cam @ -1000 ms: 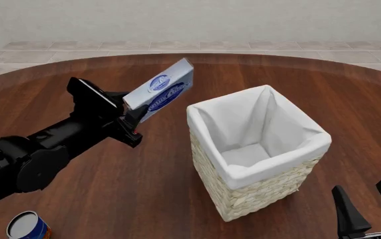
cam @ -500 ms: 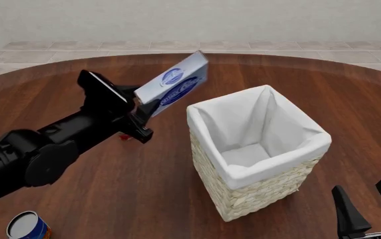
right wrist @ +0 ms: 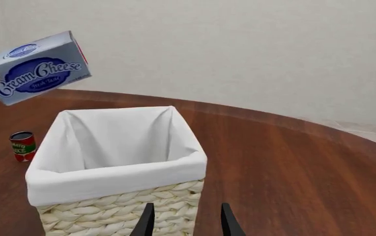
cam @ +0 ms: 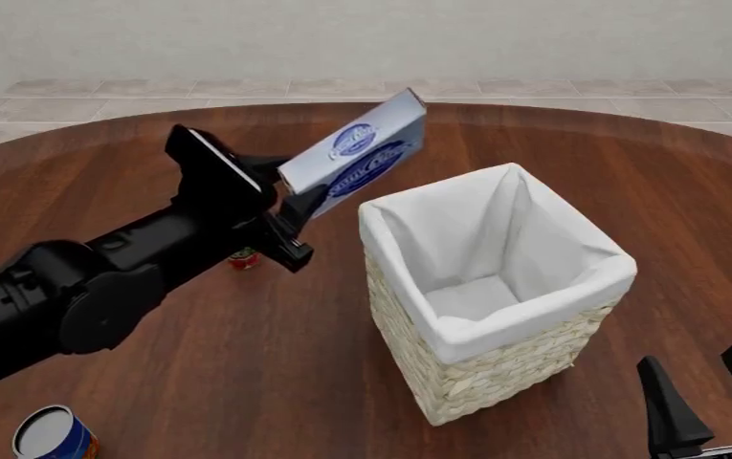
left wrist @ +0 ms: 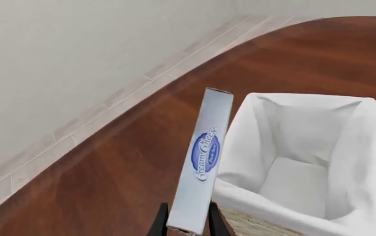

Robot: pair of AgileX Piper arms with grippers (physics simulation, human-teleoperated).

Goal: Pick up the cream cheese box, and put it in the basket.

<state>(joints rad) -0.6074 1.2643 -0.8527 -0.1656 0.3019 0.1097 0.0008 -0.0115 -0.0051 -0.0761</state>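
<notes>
Table [cam: 212, 382]: round, dark reddish wood; it carries everything else, with a pale tiled floor and a plain wall beyond its far edge.

Basket [cam: 494, 368]: tall, square, pale wicker, lined with white cloth folded over the rim; it stands upright on the table, right of centre in the front view, and nothing lies inside on the lining.

Left arm [cam: 85, 296]: black, reaching in from the front view's left and rising toward the basket's far-left corner.

Left gripper [cam: 292, 212]: closed on the lower end of the cream cheese box; in the left wrist view its two dark fingertips [left wrist: 158, 226] pinch the box's narrow bottom edge from both sides.

Cream cheese box [cam: 353, 158]: held in the air, tilted with its free end up and toward the basket, just beside the far-left corner of the rim and above it, not over the opening; blue oval logos face the front camera.

Right gripper [cam: 713, 402]: low at the front view's right corner, near the basket, its two dark fingers parted with nothing between them.

Blue-and-orange can [cam: 53, 435]: upright at the near-left edge of the table, well apart from the basket.

Red-and-green can [cam: 244, 258]: small, upright on the table, partly hidden behind the left arm.
</notes>
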